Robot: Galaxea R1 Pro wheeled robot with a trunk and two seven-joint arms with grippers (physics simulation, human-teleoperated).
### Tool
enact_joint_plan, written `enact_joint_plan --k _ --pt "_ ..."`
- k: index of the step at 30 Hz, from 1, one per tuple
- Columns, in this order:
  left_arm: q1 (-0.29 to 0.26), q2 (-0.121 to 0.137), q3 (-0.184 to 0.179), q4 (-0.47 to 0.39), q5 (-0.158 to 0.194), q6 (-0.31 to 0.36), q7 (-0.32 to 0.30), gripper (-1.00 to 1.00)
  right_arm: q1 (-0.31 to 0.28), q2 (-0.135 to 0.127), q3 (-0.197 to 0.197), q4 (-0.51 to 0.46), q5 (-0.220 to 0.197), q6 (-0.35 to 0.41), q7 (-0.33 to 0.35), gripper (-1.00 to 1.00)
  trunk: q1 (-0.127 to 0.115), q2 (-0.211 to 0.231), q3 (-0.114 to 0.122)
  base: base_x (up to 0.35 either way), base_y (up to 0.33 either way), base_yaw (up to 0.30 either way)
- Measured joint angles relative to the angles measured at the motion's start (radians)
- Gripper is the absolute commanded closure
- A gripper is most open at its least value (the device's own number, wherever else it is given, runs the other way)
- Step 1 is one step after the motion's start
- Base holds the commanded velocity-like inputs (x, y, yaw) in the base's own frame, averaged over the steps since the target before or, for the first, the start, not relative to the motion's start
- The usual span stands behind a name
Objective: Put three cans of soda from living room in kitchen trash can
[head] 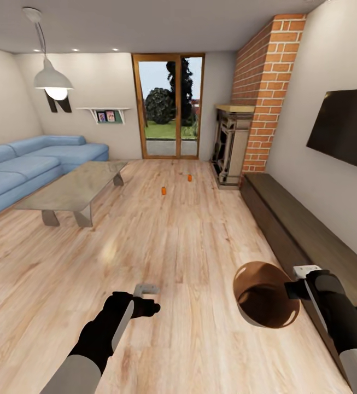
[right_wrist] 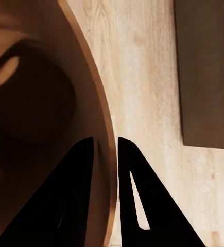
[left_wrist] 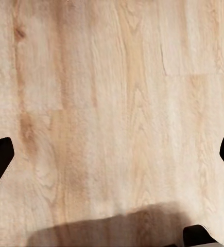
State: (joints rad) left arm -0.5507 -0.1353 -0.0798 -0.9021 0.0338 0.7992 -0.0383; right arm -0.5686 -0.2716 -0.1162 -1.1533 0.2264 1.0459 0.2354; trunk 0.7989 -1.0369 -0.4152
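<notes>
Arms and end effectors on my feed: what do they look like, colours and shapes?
Both arms have light grey rounded upper shells and glossy black forearms. The left end effector carries a pale grey bracket-shaped piece at its tip. The right end effector has a white block at the wrist, and its fingers are black tapered wedges. No cables or markings show.

Home interior — a living room [head: 178, 235], simulator render. Pale wood plank floor [head: 200, 257] runs wall to wall. Blue sectional sofa [head: 25, 167] along the left side, a glass-topped coffee table [head: 74, 189] just before it. Red-brick chimney [head: 265, 87] over a fireplace [head: 230, 145] on the right; beside it a long, low dark bench [head: 287, 219] under a wall-mounted black TV [head: 345, 128]. White pendant lamp [head: 52, 82] hangs from the ceiling. Small wall shelf [head: 106, 114] holding framed pictures. Wood-framed glass door [head: 169, 106] at the far end — grass and trees outside.
</notes>
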Motion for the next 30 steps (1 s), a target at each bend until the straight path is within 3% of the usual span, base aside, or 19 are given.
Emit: enact_joint_plan --k 6,21,26,30 --pt "0.0 0.0 0.0 0.0 0.0 0.0 0.0 -1.0 0.0 0.001 0.014 0.0 -0.003 0.0 0.0 1.0 0.0 0.0 0.0 0.015 0.333 -0.14" --pt "0.0 -0.001 0.0 0.0 0.0 0.0 0.0 -1.0 0.0 0.001 0.029 -0.001 -0.009 0.001 0.002 1.0 0.0 0.0 0.0 -0.023 0.333 -0.011" --pt "0.0 -0.001 0.0 -0.002 0.003 -0.001 -0.001 -1.0 0.0 0.002 0.029 -0.001 -0.019 0.001 0.003 1.0 0.0 0.0 0.0 -0.009 0.164 0.0" --pt "0.0 -0.001 0.0 -0.003 0.004 -0.002 -0.001 -1.0 0.0 0.001 0.029 -0.001 -0.003 0.0 0.002 1.0 0.0 0.0 0.0 -0.002 0.063 0.0"
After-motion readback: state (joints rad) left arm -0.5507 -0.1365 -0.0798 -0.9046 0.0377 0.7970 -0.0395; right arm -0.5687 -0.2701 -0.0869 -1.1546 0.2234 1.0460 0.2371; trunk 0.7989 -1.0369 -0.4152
